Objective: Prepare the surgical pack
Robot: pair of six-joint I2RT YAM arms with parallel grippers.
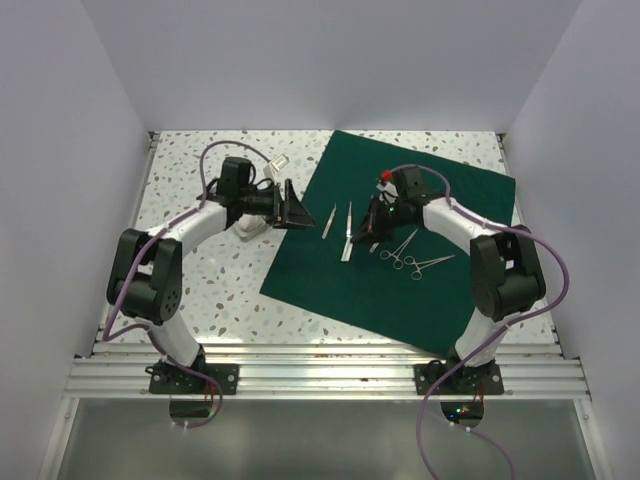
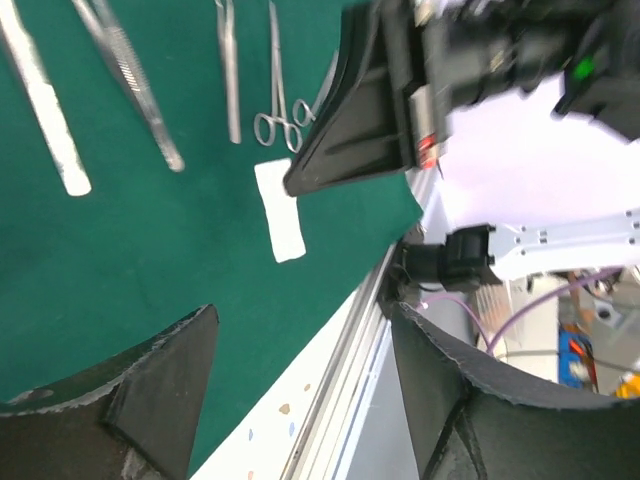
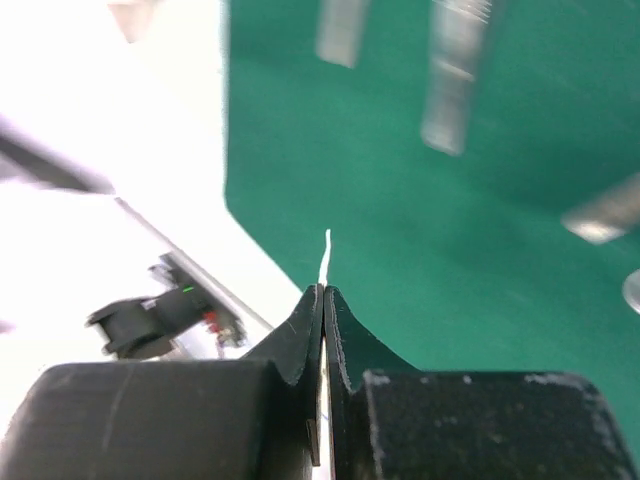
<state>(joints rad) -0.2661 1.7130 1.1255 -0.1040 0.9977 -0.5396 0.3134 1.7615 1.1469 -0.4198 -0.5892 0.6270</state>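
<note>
Setting: white walls [image 1: 320, 60] around a speckled table [image 1: 230, 300].
Right hand [image 3: 323, 292]: fingers pressed together, clamped on a thin white strip [image 2: 280, 215] whose end pokes out past the tips.
Under the right hand: the surgical pack [image 1: 330, 280], spread flat as a dark green sheet set askew on the table; whether the strip touches the cloth cannot be told.
Left hand [image 1: 293, 207]: fingers well apart with nothing between them, high over the sheet's left edge, tips pointing toward the right hand.
Between the hands: two metal tweezers [image 1: 328, 222] lying side by side on the cloth.
Right of the right hand: two ring-handled forceps [image 1: 405, 248], also on the cloth, close together.
</note>
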